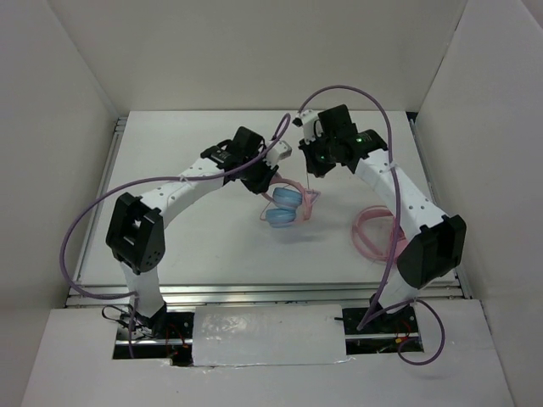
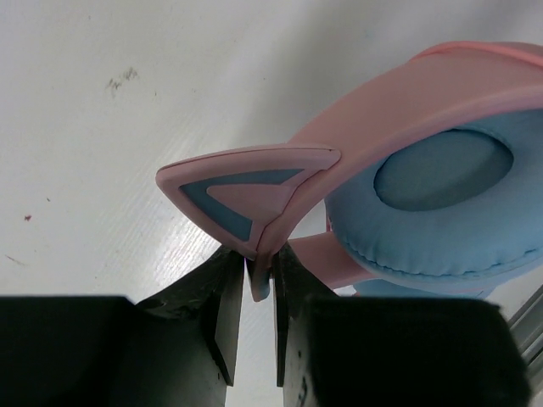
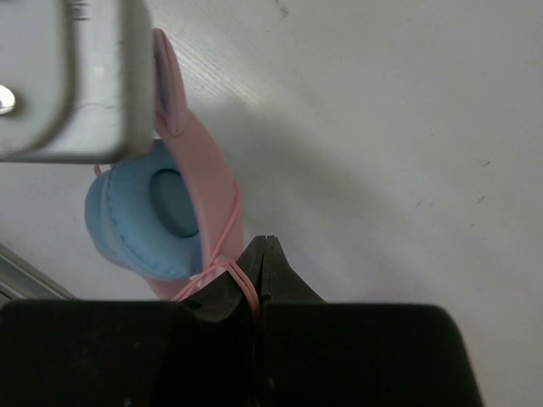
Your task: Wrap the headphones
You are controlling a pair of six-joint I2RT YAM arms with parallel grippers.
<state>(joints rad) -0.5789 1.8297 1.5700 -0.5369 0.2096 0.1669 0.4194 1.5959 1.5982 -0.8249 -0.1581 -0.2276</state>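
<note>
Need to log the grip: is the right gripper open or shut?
Shut. In the right wrist view the right gripper has its jaws pressed together, pinching the thin pink cable of the headphones.

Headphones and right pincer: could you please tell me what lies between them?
The right wrist view shows the thin pink cable running from the shut right pincer to the headband.

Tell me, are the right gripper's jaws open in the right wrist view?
No, the right gripper is shut, pinching the thin pink cable of the headphones.
</note>
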